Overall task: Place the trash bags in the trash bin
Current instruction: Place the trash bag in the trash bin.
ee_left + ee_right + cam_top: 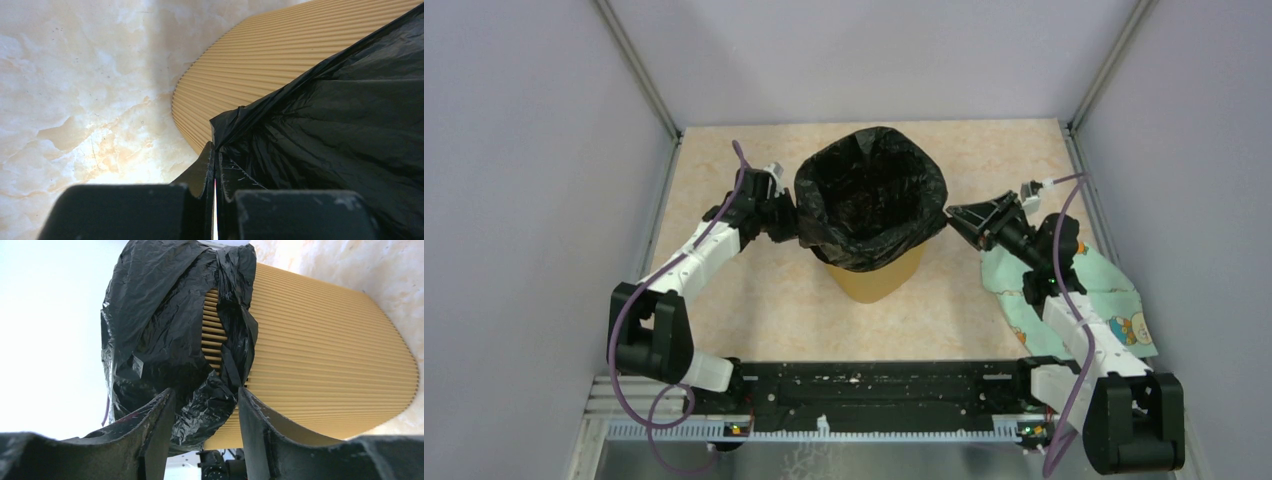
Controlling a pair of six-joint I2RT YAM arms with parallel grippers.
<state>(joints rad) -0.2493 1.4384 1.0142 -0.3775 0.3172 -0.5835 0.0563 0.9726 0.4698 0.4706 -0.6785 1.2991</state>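
A glossy black trash bag lines the mouth of the mustard-yellow trash bin, its edge folded down over the rim. My left gripper is at the bag's left edge and shut on a pinch of it. In the left wrist view the plastic runs into the closed fingertips beside the ribbed bin wall. My right gripper stands open at the bag's right edge. In the right wrist view a crinkled fold hangs between the spread fingers, against the bin.
A pale green patterned cloth lies on the table under my right arm. The marble-patterned tabletop is walled on three sides by grey panels. The bin stands mid-table between both arms.
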